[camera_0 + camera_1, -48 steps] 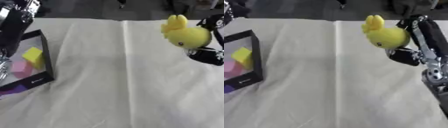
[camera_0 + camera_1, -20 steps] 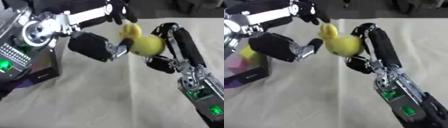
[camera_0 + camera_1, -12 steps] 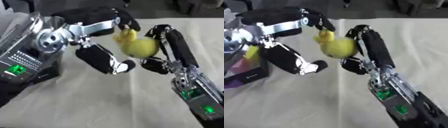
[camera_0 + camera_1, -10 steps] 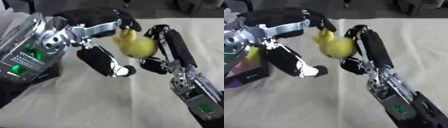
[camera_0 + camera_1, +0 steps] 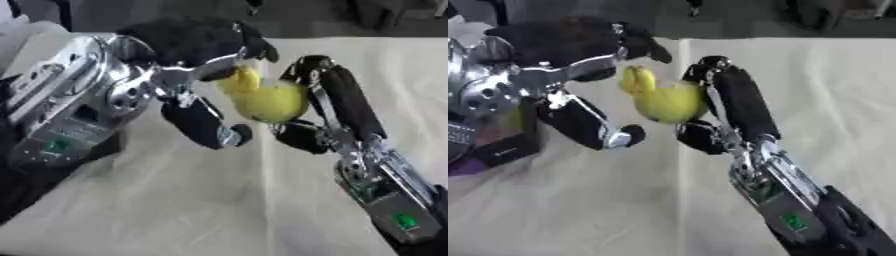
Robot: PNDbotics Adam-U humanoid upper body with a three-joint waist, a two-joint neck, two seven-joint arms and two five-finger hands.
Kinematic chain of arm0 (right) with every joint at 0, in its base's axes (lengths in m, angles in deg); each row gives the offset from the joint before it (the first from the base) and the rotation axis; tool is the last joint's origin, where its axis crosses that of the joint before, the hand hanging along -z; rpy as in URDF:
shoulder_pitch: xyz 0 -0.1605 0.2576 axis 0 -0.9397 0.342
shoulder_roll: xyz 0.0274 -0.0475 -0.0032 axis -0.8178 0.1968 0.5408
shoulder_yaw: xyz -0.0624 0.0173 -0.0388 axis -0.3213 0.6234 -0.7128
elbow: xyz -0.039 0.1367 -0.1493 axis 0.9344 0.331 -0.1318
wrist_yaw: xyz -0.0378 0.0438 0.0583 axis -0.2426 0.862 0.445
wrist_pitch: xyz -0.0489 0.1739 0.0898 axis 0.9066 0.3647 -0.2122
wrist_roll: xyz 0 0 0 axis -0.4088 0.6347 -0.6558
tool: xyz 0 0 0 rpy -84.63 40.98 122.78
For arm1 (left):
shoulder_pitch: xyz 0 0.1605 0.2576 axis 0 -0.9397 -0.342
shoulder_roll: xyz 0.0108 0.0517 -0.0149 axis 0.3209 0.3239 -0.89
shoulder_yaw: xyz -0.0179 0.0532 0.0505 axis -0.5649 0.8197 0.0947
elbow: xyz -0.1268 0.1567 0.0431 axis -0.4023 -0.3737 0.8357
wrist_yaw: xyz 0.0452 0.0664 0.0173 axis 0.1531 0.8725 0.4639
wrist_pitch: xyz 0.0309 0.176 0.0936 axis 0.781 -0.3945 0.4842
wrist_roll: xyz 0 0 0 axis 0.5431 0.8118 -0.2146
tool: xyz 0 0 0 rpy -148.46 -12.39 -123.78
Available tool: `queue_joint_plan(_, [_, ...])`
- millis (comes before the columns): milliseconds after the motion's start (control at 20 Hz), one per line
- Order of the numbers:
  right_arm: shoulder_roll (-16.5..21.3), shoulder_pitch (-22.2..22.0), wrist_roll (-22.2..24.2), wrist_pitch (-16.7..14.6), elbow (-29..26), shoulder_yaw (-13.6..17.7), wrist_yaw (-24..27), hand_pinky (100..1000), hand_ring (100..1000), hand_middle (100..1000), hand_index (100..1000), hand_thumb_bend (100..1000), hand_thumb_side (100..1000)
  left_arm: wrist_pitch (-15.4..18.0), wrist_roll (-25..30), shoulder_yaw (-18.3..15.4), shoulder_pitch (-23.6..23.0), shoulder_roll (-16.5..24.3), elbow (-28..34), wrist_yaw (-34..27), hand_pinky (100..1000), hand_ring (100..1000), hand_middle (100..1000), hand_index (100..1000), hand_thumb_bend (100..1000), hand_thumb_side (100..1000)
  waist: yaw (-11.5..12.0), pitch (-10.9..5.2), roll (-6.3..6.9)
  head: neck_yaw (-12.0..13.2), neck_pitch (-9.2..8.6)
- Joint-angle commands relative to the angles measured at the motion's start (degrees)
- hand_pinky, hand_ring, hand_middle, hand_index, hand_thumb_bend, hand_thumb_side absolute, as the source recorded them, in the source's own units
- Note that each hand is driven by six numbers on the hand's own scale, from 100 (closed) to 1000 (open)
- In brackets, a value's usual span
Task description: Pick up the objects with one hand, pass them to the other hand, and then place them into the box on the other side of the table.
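Setting: pale cloth-covered tabletop point(image 5: 175, 200) with a crease running down its middle; dark, indistinct background beyond the far edge.
Right hand: right hand point(image 5: 328, 107) clasping the yellow toy point(image 5: 267, 100), fingers curled over its far right side, thumb tucked beneath; forearm trailing off toward the lower right corner.
Left hand: left hand point(image 5: 206, 50) arched over the toy from the left and above, fingers bent down toward the toy's raised tip, thumb point(image 5: 210, 127) hanging low just left of the toy's underside; contact with the toy not clear, so enclosing rather than plainly gripping.
Toy: rounded yellow body with a narrower lobe pointing up and left; held in the air above the crease, clear of the cloth.
Key relation: toy sandwiched between the two hands, right hand on its right, left hand on its left and top; long axis tilted from lower right to upper left, narrow end aimed into the left hand.
Box: dark-walled box point(image 5: 500, 145) left of the toy, mostly hidden behind the left arm; a purple patch visible at its near corner.
Step, as judged: handover under way, weight apparently on the right hand.
Next move, as judged: left fingers and thumb to close on the toy's left side before the right hand lets go.
Risk: release before the left hand has a hold, toy dropping onto the cloth.
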Motion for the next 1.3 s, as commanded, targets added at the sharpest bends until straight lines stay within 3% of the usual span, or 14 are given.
queue_joint_plan(50, [-0.04, 0.93, -0.25, -0.97, -0.21, -0.37, -0.58, 646, 441, 465, 419, 100, 100, -1.80, 0.46, 0.10, 1.27, -0.14, -0.96, 0.64, 861, 846, 813, 914, 161, 305, 0.10, -1.21, -0.04, 0.34, -0.61])
queue_joint_plan(150, [-0.16, 0.96, -0.12, -1.27, 0.04, -0.58, -0.68, 646, 441, 465, 419, 100, 100, -2.32, -0.25, 0.39, 1.29, -0.44, -1.25, 0.19, 849, 837, 801, 897, 112, 302, 0.10, -1.23, -0.06, 0.39, -0.52])
queue_joint_plan(550, [-0.26, 1.17, 0.00, -1.74, 0.26, -0.76, -0.90, 646, 439, 463, 418, 100, 100, -3.66, -0.75, 0.91, 1.18, -1.20, -1.84, -2.19, 819, 799, 741, 854, 132, 302, 0.06, -1.25, -0.11, 0.40, -0.15])
queue_joint_plan(950, [-0.29, 1.36, -0.47, -1.48, 0.64, -0.48, -1.11, 646, 438, 463, 418, 100, 100, -1.56, 3.45, 1.04, 1.25, -0.83, -0.62, -1.18, 859, 866, 811, 905, 519, 407, 0.10, -1.21, -0.09, 0.35, 0.37])
queue_joint_plan(1150, [-0.33, 1.48, -0.77, -1.47, 0.60, -0.46, -0.99, 640, 435, 464, 417, 100, 100, 1.03, 5.56, 1.05, 1.32, -0.98, -0.96, 1.19, 857, 872, 808, 902, 556, 392, 0.11, -1.26, -0.10, 0.31, 0.28])
queue_joint_plan(1300, [-0.31, 1.49, -1.36, -1.70, 0.45, -0.52, -0.83, 639, 433, 464, 416, 100, 100, 1.82, 6.02, 0.94, 1.49, -1.32, -1.58, 2.60, 848, 867, 801, 898, 474, 307, 0.16, -1.31, -0.10, 0.32, 0.13])
